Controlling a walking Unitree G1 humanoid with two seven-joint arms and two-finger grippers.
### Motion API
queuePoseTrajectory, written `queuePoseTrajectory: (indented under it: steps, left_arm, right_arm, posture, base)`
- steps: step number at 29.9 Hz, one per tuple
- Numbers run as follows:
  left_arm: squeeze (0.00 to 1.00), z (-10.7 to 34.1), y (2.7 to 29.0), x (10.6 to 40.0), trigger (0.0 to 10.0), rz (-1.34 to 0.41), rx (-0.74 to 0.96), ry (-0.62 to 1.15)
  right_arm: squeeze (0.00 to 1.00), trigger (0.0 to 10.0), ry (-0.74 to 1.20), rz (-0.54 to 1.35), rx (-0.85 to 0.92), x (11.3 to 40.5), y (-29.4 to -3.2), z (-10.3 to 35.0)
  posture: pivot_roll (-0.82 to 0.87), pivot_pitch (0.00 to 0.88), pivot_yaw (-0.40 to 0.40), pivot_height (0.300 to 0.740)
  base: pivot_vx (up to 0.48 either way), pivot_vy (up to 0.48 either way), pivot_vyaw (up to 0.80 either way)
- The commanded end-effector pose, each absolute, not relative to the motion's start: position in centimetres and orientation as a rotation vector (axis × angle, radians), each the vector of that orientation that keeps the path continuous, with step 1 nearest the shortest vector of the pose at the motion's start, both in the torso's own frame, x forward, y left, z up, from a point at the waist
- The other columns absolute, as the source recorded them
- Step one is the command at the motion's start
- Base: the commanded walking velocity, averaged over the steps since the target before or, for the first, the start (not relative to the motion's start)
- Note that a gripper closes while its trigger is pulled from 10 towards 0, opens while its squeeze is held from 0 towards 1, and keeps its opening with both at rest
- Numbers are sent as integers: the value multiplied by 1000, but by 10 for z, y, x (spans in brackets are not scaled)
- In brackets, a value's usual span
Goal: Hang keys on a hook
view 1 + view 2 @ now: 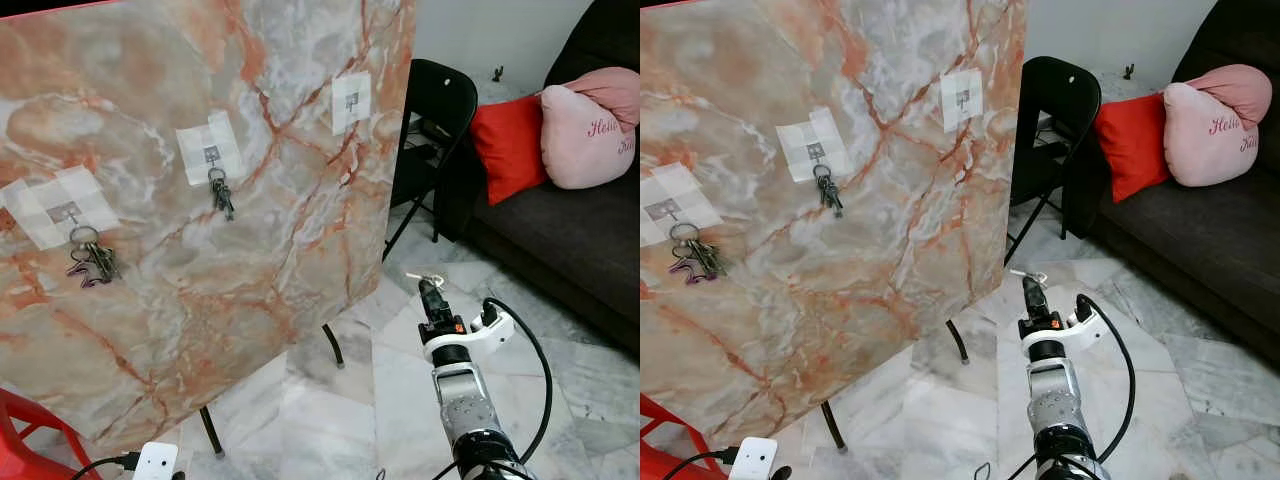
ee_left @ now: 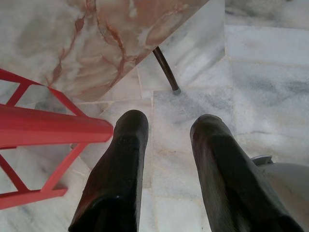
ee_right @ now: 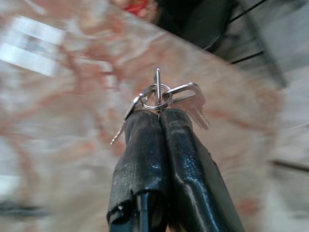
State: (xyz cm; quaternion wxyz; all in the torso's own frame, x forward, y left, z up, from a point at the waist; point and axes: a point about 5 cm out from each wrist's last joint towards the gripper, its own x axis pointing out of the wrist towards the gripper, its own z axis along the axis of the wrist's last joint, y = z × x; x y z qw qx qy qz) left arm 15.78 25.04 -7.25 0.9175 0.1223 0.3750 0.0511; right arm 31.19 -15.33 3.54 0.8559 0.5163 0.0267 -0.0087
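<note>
At the right claw: right claw (image 1: 430,284) is pinching a set of keys (image 3: 161,99) on a ring, fingers pressed together with no gap, over the floor beside the marble board's lower right edge.
Keys in hand: ring is sitting at the fingertips (image 3: 145,121); at least two silver keys are fanning out from it, one to each side.
Key relation: free hook (image 1: 351,100) is lying up and to the robot's left of the right claw, well apart, high on the board's right side.
Claw axis: fingers are pointing forward and slightly downward, roughly toward the board edge, not yet toward the hook.
Nearer arm: right arm is judged nearer the free hook and is already carrying the load.
Left claw: left claw (image 2: 169,159) is hanging low over the floor tiles near a red frame (image 2: 48,128), fingers apart, gripping nothing.
Board: marble board (image 1: 200,300) is leaning tilted on thin black legs.
Hook count: three taped hook patches; two are carrying key bunches (image 1: 220,192) (image 1: 92,260), one is bare.
Key sets count: three, two hung, one held.
Judgement: next move is calling for a lift and leftward reach to bring the ring over the bare hook.
</note>
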Motion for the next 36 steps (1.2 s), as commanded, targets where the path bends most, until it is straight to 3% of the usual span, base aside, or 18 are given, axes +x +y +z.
queuePoseTrajectory:
  steps: [1, 24, 26, 36]
  left_arm:
    - [0, -75, 252, 153, 10000, 98, 268, 797]
    - [0, -75, 251, 153, 10000, 97, 260, 801]
    - [0, -75, 252, 152, 10000, 99, 260, 804]
    - [0, -75, 251, 153, 10000, 98, 263, 805]
  right_arm:
    - [0, 10000, 97, -115, 965, 309, -161, 29]
    - [0, 10000, 158, -202, 439, 307, -170, 29]
    - [0, 10000, 130, -134, 213, 310, -168, 37]
    - [0, 10000, -1, -175, -217, 316, -188, 59]
  posture:
    - [78, 0, -18, 740]
    - [75, 0, -21, 740]
    - [71, 0, -17, 740]
    - [67, 0, -16, 740]
  base:
    - [0, 0, 0]
    - [0, 0, 0]
    - [0, 0, 0]
    - [0, 0, 0]
